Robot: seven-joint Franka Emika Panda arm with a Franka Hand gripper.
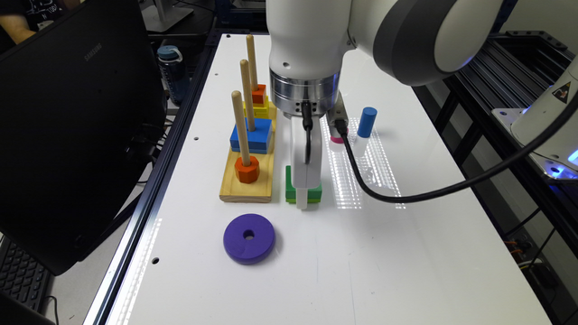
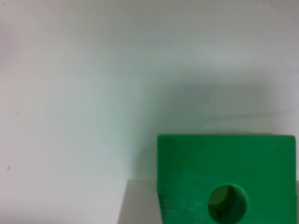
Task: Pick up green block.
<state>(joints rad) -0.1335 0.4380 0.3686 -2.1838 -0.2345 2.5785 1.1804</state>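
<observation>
White tabletop [image 1: 406, 253] spreads under the whole scene, glossy, with a patch of striped light reflection just beside the arm.

Down at the table, the white gripper [image 1: 303, 198] hangs straight from the metal wrist and stands in front of the flat square dark-green wooden block [image 1: 314, 190], hiding its middle; the fingers are closed on the block, though the exterior view merges them into one white part. The green block lies on the table with a thin lime-green layer along its bottom edge. In the wrist view the same block [image 2: 196, 182] sits close to the camera, its round centre hole [image 2: 227, 204] cut off by the picture's edge, with a blurred pale shape beside it that is too soft to identify.

Just beside the gripper, toward the exterior view's left, a pale wooden peg board [image 1: 246, 185] carries three upright dowels with an orange hexagonal piece [image 1: 247, 169], a blue square block [image 1: 258, 134] and a yellow-and-orange stack [image 1: 259, 103]. Nearer the camera than the gripper lies a purple disc with a centre hole [image 1: 249, 238]. Beyond the gripper stands a blue cylinder [image 1: 366, 122], and a pink object [image 1: 336, 139] is mostly hidden behind the black cable [image 1: 406, 196]. Far to the exterior view's left, a dark laptop lid [image 1: 67, 135] and a bottle [image 1: 172, 72] stand off the table.
</observation>
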